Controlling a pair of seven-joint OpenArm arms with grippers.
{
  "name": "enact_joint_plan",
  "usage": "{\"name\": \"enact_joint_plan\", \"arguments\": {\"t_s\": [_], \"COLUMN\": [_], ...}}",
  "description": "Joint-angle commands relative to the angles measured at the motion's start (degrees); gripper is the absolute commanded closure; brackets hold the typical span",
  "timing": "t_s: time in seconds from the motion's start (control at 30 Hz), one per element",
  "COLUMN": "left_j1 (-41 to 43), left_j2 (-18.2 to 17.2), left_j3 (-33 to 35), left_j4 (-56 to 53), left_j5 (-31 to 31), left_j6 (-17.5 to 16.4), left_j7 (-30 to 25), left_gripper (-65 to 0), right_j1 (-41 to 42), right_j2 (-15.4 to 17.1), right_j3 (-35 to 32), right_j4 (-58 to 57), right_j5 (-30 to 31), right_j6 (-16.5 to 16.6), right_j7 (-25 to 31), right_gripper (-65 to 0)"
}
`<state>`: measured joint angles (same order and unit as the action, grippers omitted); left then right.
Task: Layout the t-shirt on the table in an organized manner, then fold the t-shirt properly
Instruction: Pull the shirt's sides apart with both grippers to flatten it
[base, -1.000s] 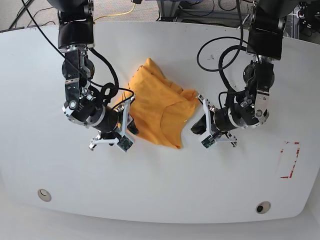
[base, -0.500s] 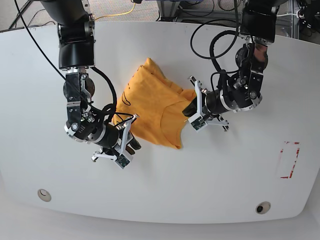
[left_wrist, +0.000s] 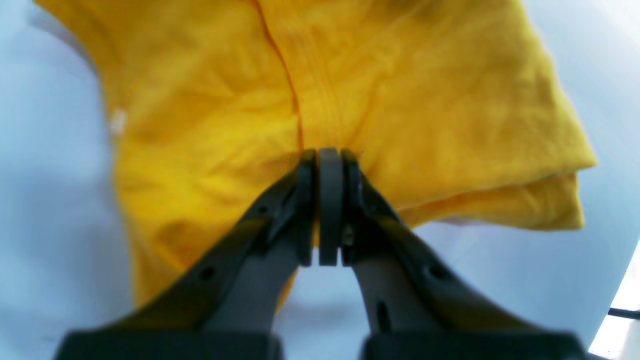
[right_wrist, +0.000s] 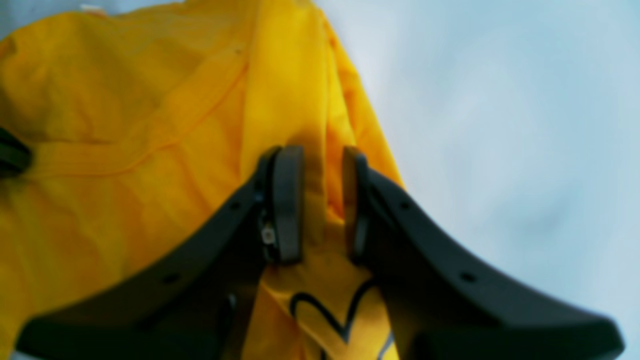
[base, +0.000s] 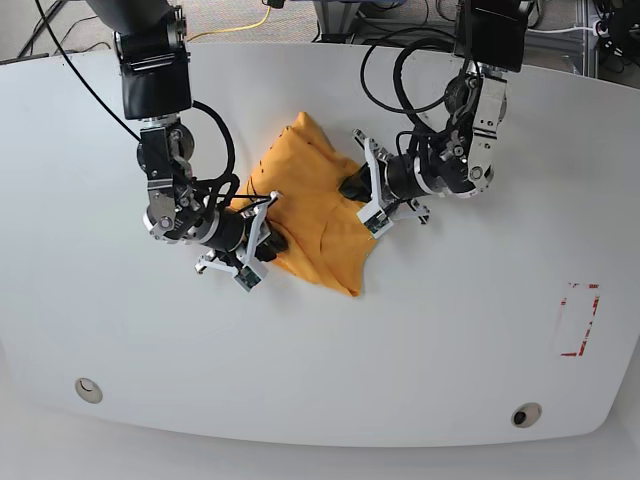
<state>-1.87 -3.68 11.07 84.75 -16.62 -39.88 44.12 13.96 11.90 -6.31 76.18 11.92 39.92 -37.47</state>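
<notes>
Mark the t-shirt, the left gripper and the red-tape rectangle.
t-shirt (base: 315, 225), base view, mid cloth.
left gripper (left_wrist: 329, 165), left wrist view, closed tips.
red-tape rectangle (base: 590, 320), base view, right strip.

T-shirt (base: 315, 215): plain orange-yellow, brighter yellow in both wrist views; black line drawing, heart-like curve, on fabric below right gripper (right_wrist: 322, 205). Table (base: 420, 340): white, faintly bluish in wrist views, few small dark specks; red-tape rectangle outline (base: 578, 320) near one edge. Grommets: one pale (base: 88, 389), one dark-centred (base: 526, 414). Both grippers black, left gripper (left_wrist: 322, 200) with dark grey pads (left_wrist: 328, 200). Arm housings (base: 155, 75) black; wrist brackets (base: 380, 195) white. Cables (base: 215, 130) black; one yellow cable (base: 240, 28) beyond table.
</notes>
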Motion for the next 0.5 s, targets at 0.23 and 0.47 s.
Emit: {"name": "enact_joint_plan", "arguments": {"t_s": [0.23,0.47], "left_j1": [-3.98,-8.02], "left_j2": [-3.04,-6.03], "left_j3": [-0.21,-0.21], "left_j4": [-6.03,-7.17], "left_j5": [-0.92,-1.00], "left_j6": [-0.12,-0.12], "left_j7": [-4.51,-4.60], "left_gripper": [0.0,0.0], "right_j1": [-5.82,-10.48], "right_j2": [1.59,1.59], "right_j3": [3.01,5.03], "right_j4": [9.31,16.35], "right_j5": [0.60,0.60], "right_j6": [0.08,0.08], "right_j7": [-2.66,-5.65], "right_gripper": [-12.4,-12.4]}}
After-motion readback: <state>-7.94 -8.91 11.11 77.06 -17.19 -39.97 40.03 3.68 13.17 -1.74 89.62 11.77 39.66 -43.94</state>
